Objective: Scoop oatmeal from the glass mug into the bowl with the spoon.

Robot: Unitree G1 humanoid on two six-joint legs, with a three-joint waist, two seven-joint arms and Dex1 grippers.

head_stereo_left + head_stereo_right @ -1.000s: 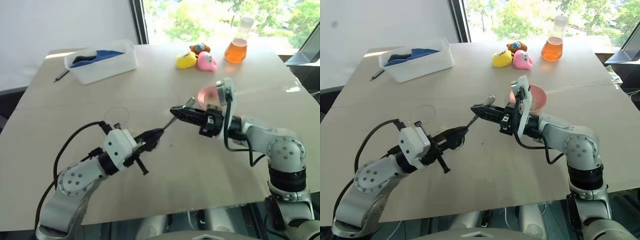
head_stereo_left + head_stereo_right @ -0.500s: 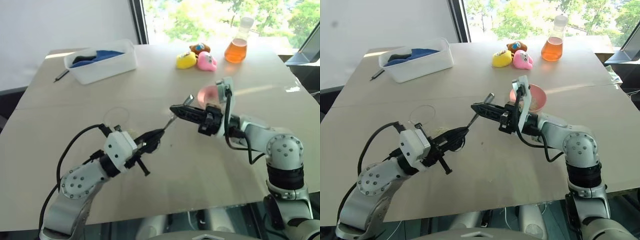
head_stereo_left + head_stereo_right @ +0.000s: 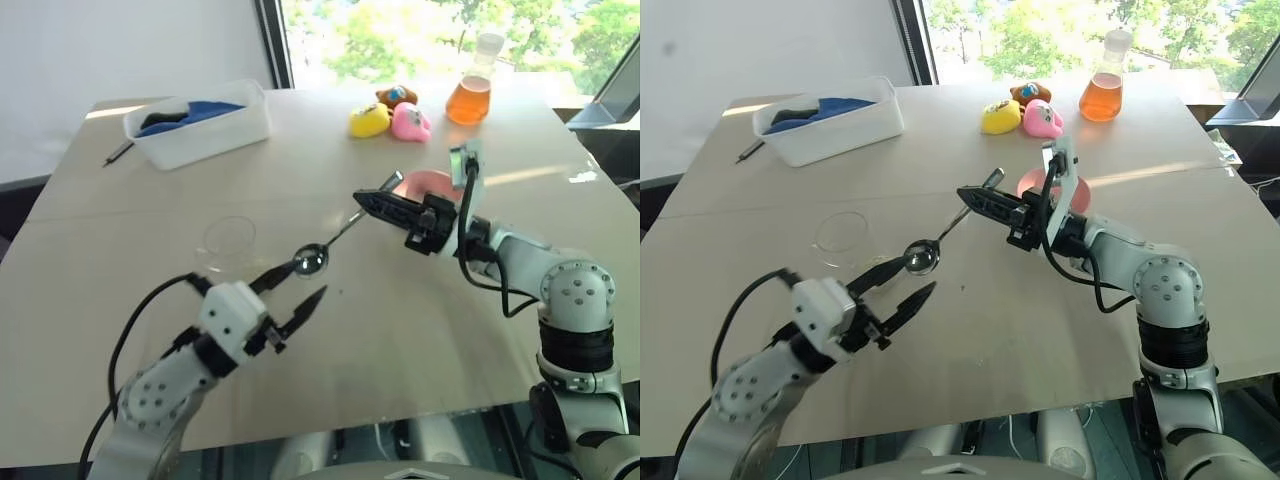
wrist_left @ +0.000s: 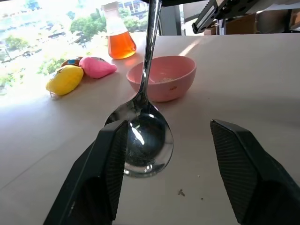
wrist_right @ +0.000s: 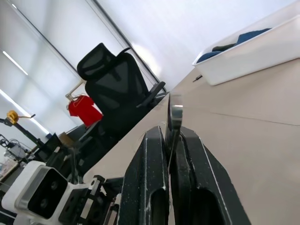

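From my station I see the right gripper [image 3: 975,198] closed tight on the handle of the spoon [image 3: 922,257]; the spoon hangs in the air over the table [image 3: 1040,320], its oval end pointing down toward my left side. The left gripper [image 3: 295,282] has its fingers spread apart, one on each side of the spoon's oval end, and holds nothing; in the left wrist view the oval end sits just beside one finger [image 4: 110,154], but I cannot tell if they touch. The oval end looks empty and shiny; I see no oats in it.

The glass mug [image 3: 229,240] stands upright on the table, near the left gripper and a little beyond it; it is so clear that I cannot tell how much oatmeal remains inside. The bowl [image 4: 162,77] is pink and stands behind the right gripper; there is a thin pale layer of oatmeal [image 4: 164,79] on its bottom, so I judge some has already arrived there.

My judgement: the spoon now rests with the right arm alone, and the task is only partly done; what is left is to bring the spoon to the mug, dip, lift and tip it into the bowl, probably more than one time.
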